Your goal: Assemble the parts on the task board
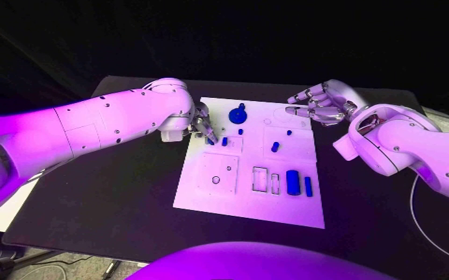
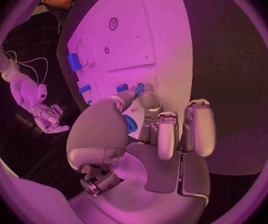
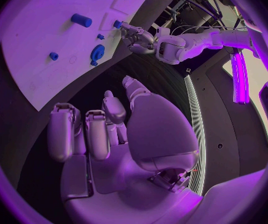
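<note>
1. Right now the left hand (image 1: 201,126) is working at the task board (image 1: 251,212)'s left edge, near its far corner, fingertips seemingly pinching a small blue part (image 1: 211,140); the grip itself is hard to confirm.
2. Meanwhile the right hand (image 1: 321,106) is hovering off the board's far right corner, fingers loosely curled, grasping nothing.
3. Other blue pieces, including a round knob (image 1: 237,112) and a cylinder (image 1: 292,181), are lying across the board.
4. Probably best: steadying the part upright, aligning it over its recess, then pressing gently.
</note>
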Controlling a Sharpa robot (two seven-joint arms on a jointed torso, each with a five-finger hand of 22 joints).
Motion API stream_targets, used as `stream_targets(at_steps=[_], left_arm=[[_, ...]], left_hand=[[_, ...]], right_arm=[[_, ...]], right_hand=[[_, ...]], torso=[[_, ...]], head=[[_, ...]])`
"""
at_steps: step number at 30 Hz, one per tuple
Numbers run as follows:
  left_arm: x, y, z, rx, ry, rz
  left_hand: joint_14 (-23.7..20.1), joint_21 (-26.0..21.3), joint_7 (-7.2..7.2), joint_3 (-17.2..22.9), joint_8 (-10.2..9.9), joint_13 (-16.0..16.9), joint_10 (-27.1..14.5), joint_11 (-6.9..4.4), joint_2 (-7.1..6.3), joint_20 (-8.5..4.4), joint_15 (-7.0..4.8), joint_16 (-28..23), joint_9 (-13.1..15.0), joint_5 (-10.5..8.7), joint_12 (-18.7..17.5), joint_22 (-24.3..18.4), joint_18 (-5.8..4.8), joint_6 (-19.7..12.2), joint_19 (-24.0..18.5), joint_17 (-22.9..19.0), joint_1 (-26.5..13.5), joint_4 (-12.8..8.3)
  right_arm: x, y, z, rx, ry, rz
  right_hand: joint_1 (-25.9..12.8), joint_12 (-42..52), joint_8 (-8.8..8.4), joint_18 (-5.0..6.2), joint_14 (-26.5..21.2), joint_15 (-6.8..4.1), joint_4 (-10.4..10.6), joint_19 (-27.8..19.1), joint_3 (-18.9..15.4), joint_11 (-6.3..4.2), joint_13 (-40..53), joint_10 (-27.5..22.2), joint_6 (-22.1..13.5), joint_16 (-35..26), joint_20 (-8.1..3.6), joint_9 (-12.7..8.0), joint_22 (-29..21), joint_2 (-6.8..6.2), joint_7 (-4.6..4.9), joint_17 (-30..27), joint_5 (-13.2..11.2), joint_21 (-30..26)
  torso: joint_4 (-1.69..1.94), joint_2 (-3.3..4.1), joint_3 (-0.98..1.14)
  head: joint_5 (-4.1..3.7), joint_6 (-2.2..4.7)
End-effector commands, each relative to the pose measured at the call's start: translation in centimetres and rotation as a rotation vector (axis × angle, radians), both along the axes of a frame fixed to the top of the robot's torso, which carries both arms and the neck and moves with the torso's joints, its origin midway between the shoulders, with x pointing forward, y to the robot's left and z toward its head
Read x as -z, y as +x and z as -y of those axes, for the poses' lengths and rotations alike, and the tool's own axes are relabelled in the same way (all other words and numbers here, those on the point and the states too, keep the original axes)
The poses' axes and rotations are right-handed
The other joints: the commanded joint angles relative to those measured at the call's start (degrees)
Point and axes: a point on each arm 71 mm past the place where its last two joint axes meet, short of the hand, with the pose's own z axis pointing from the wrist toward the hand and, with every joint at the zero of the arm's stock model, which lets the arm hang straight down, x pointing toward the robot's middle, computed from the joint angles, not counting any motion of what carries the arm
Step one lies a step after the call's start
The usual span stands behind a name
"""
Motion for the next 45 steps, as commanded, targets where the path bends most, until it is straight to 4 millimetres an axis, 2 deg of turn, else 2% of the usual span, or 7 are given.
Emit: stream_targets(at_steps=[1,12,28,45], left_arm=[[0.89,-0.37,-0.13,0.008,0.035,-0.05],[1.05,-0.3,-0.17,0.005,0.044,-0.057],[1.1,-0.25,-0.22,-0.007,0.06,-0.061],[0.93,-0.13,0.16,-0.02,0.03,-0.028]], left_hand=[[6.12,0.38,-0.07,-0.49,-0.15,0.08,0.14,0.05,-0.02,-0.32,-0.37,0.17,-0.13,0.15,0.16,9.27,-0.95,0.23,2.51,15.09,-0.8,0.17],[6.12,0.48,-0.14,-2.21,-0.05,0.1,0.23,-0.02,-0.12,-0.4,-0.44,0.17,-0.72,0.15,0.21,9.4,-0.98,0.53,2.57,15.09,-1.81,1.11],[6.12,0.91,-0.23,-6.17,0.29,-0.07,0.39,-0.08,-1.65,-0.44,-0.5,0.17,-1.72,0.16,0.15,9.82,-1.11,1.28,2.78,15.09,-4.19,3.05],[6.12,2.01,-0.59,-7.61,0.73,1.26,1.33,-0.35,-1.24,-0.52,-0.64,0.17,-2.27,0.3,1.27,10.62,-1.39,1.99,3.25,15.09,-4.32,3.85]], right_arm=[[0.02,-0.1,-0.14,-0.014,-0.003,-0.001],[0.0,-0.14,-0.09,-0.014,-0.003,-0.001],[-0.02,-0.2,-0.09,-0.015,-0.002,-0.002],[0.01,-0.19,-0.12,-0.019,-0.002,-0.005]], right_hand=[[0.13,0.14,0.19,-0.05,4.33,-0.06,-0.07,0.17,-0.32,-0.15,0.01,0.25,0.47,-0.19,-0.26,0.06,-0.03,0.5,-0.11,6.99,0.24,-0.12],[0.1,0.13,0.2,-0.05,4.33,-0.06,-0.04,0.17,-0.35,-0.14,0.0,0.25,0.48,-0.21,-0.26,0.06,-0.04,0.51,-0.1,6.96,0.24,-0.13],[-0.06,0.09,0.19,-0.04,4.33,-0.06,0.12,0.15,-0.52,-0.13,-0.04,0.23,0.48,-0.22,-0.26,0.05,-0.09,0.53,-0.1,6.96,0.29,-0.15],[-0.09,0.06,0.19,-0.04,4.33,-0.05,0.15,0.16,-0.56,-0.12,-0.07,0.21,0.48,-0.21,-0.26,0.05,-0.07,0.52,-0.09,6.97,0.3,-0.15]], torso=[[-0.06,0.02,0.03],[0.04,-0.04,0.01],[-0.01,-0.05,0.02],[-0.02,-0.04,0.0]], head=[[-0.09,-0.05],[-0.26,-0.26],[-0.33,-0.26],[-0.49,-0.35]])
